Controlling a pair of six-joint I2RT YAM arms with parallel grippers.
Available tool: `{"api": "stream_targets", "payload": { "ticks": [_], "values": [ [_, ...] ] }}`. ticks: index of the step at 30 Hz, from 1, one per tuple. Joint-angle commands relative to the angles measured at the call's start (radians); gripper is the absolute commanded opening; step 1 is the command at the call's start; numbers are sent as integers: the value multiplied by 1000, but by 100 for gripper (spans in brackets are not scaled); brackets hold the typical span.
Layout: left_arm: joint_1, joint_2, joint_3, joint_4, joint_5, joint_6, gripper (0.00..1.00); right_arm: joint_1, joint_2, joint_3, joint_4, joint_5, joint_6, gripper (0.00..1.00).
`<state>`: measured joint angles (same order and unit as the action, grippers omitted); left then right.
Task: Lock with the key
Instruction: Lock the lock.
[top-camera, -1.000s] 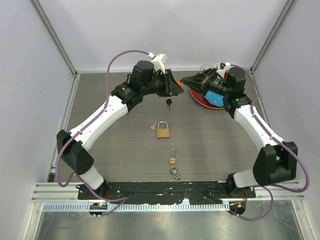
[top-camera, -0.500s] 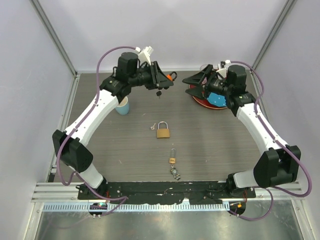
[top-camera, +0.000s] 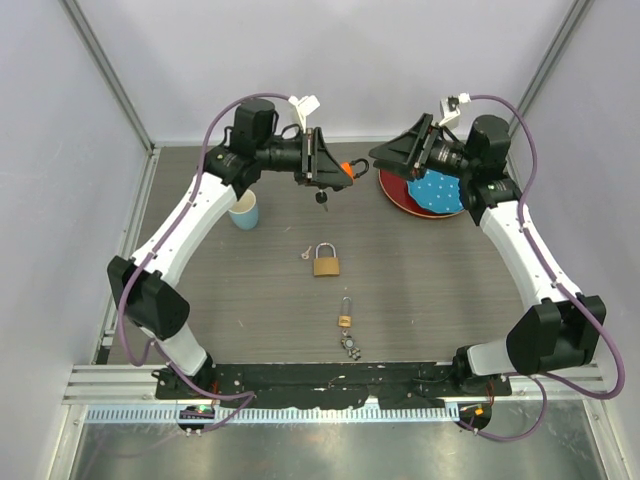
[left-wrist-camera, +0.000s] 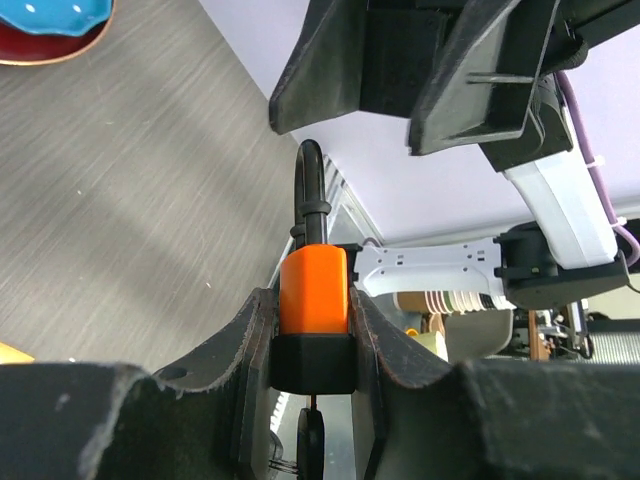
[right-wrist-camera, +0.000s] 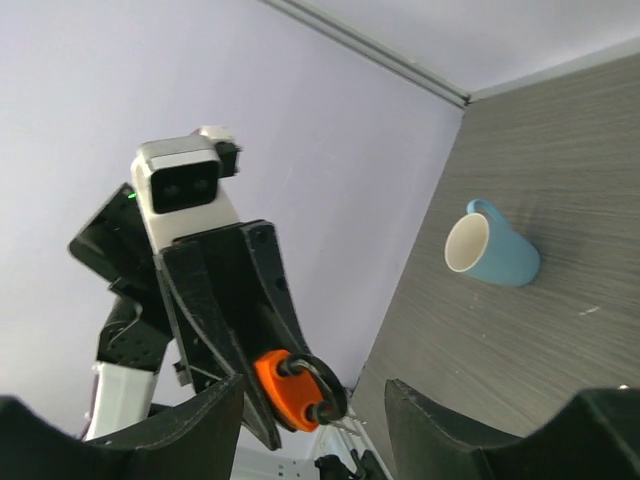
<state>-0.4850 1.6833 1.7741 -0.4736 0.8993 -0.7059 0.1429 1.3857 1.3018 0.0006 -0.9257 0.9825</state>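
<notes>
Nearest the arm bases, a tiny brass padlock (top-camera: 344, 321) lay on the dark, wood-grained table (top-camera: 230, 290) with its silver keychain (top-camera: 352, 346). Farther in sat the big brass padlock (top-camera: 327, 264), boxy, with a rounded steel shackle, and beyond it a pale blue mug (top-camera: 243, 211). Above the far tabletop the left gripper (top-camera: 335, 168) pinched a small padlock by its blocky, glossy orange body. A dark shackle stuck out of that body, and a black-headed key dangled below. Facing it, the right gripper (top-camera: 381, 160) was spread wide, holding nothing, over a red plate (top-camera: 405, 205).
</notes>
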Motion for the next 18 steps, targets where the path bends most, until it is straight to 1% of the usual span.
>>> {"api": "stream_targets", "payload": {
  "ticks": [1,5,10,14,15,16,18],
  "values": [
    [2,-50,-24,118,98,-49,0,6,-4,-13,243,-84,88,61],
    [2,-50,-42,188,122,-107,0,26,-13,-24,271,-102,88,59],
    [0,-47,-45,240,133,-141,0,46,-7,-22,279,-116,82,58],
    [2,-42,-44,265,151,-159,0,46,-2,-12,233,-108,41,57],
    [0,-42,-44,265,154,-161,0,46,-1,-3,173,-102,-11,57],
    [0,-43,-42,265,164,-161,0,46,-2,14,153,-82,-25,57],
    [2,-48,-42,265,167,-161,0,44,-4,19,148,-78,-36,58]
  ]
}}
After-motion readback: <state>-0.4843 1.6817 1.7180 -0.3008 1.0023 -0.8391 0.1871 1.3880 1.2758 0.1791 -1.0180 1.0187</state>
